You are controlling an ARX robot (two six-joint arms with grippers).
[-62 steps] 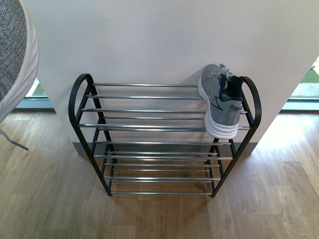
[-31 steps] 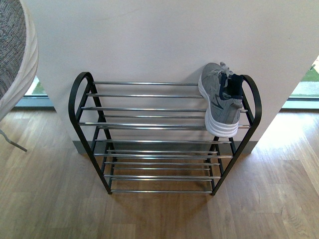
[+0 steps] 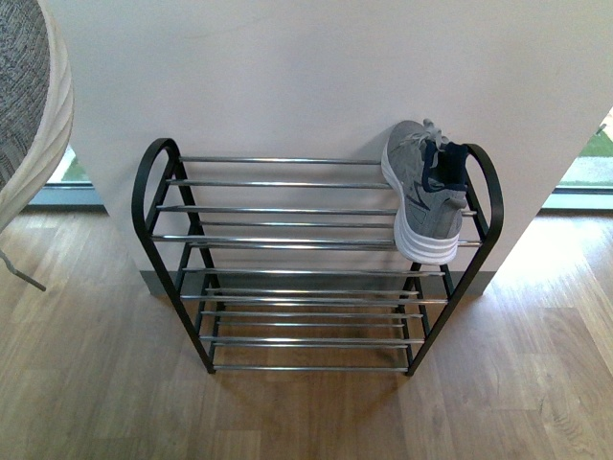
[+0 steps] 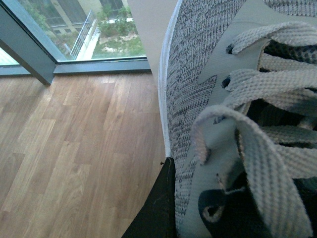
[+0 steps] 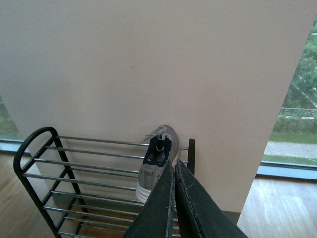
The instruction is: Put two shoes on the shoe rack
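Two grey sneakers: the racked sneaker (image 3: 426, 196) and the near sneaker (image 4: 208, 99), which fills the left wrist view. One shoe rack (image 3: 287, 244).

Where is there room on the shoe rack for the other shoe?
The top tier of the shoe rack is bare from its left arch across to the grey sneaker. The lower tiers look bare too. Only the top right end, where that sneaker sits beside the right arch, is crowded.
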